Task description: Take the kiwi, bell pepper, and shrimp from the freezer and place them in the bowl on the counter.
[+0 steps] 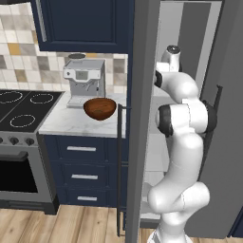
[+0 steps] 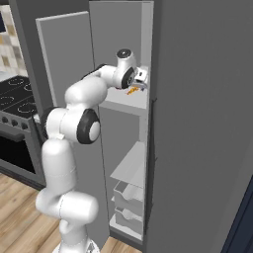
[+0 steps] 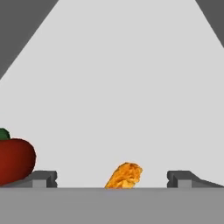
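- The white arm reaches into the open freezer (image 2: 133, 29), with its hand at the level of the upper white shelf (image 2: 129, 103).
- In the hand view, the pincer (image 3: 112, 178) is spread wide, its two dark fingertips (image 3: 43, 178) standing well apart and holding nothing.
- The shrimp (image 3: 124, 176), a small orange curved piece, lies on the shelf between the two fingertips, nearer the middle, and touches neither of them.
- In the right base view the same shrimp (image 2: 132, 91) shows as an orange speck on the shelf just below the hand.
- The bell pepper (image 3: 15, 161), glossy red with a bit of green stem on top, sits at the left edge of the hand view, beside the left fingertip and outside the gap.
- The bowl (image 1: 99, 108), reddish-brown and round, stands on the white marbled table (image 1: 66, 121), in front of a grey coffee machine (image 1: 85, 80) and beside the black stovetop (image 1: 23, 107).
- Nothing can be seen inside the bowl from this angle.
- Lower white drawers (image 2: 129, 195) show in the bottom of the freezer.
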